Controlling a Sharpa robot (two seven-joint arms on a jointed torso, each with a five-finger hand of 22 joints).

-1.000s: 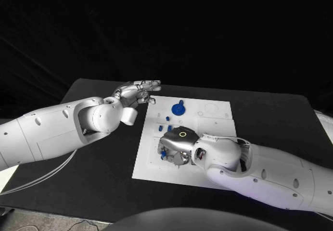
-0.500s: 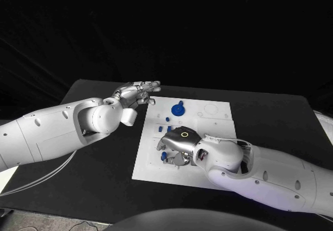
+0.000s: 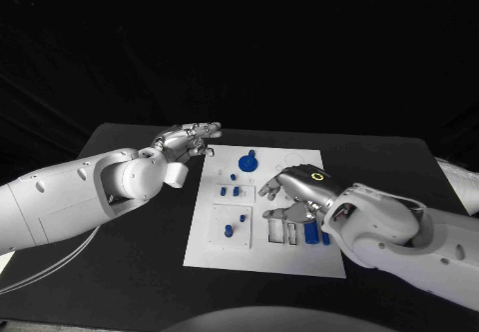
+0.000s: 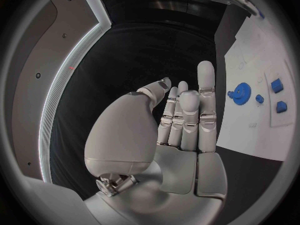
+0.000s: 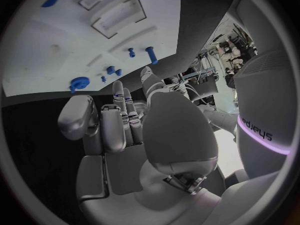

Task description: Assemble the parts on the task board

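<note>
Board: task board (image 3: 261, 256) lies mid-table, blue parts (image 3: 246, 163) on it.
Left hand: left hand (image 3: 187, 140) hovers beside board's far left corner, fingers straight and together, empty.
Right hand: right hand (image 3: 289, 187) above board's middle, fingers loosely spread, holds nothing.

task board (image 3: 261, 257) near half holds blue parts | right hand (image 3: 291, 188) over middle | left hand (image 3: 187, 139) off far-left corner
</note>
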